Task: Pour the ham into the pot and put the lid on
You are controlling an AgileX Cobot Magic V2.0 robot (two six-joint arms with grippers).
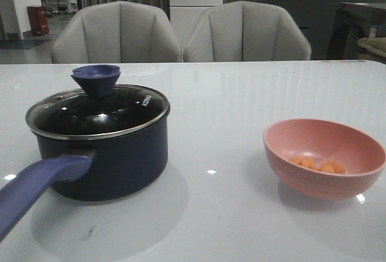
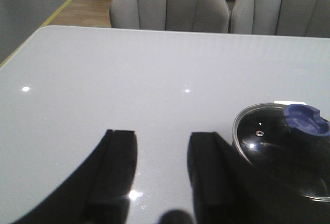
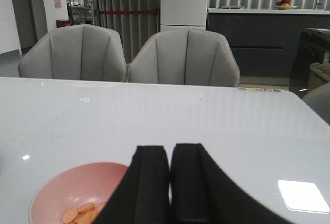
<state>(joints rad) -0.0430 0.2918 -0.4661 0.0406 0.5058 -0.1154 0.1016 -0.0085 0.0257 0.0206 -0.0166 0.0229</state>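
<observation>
The ham (image 1: 318, 165) lies in a small heap at the bottom of a pink bowl (image 1: 325, 156), and nothing in these views suggests it has been touched — the pouring step is not yet begun. In the right wrist view the same orange pieces show just beside the right gripper (image 3: 170, 182), a little below and to one side of its fingers, which are pressed together with only a thin seam between them and hold nothing.

The pot (image 1: 102, 153) stands well apart from that gripper, on the other half of the white table (image 1: 229, 105), with its long handle pointing toward the robot. The lid (image 1: 99, 114) sits closed on the pot, its blue knob upright. The left gripper (image 2: 162, 167) hovers near the pot, with the lid's steel rim close beside one finger; its fingers stand apart with bare table between them, gripping nothing.

As I judge it, the task is at its very start, and the lid blocks the pour. The next move calls for the left gripper to shift over the knob, close on it and lift the lid clear — then set it aside. The right gripper must first spread its fingers before it can take the bowl's rim, and it needs a firm hold, since the bowl must be carried across and tipped over the open pot.
</observation>
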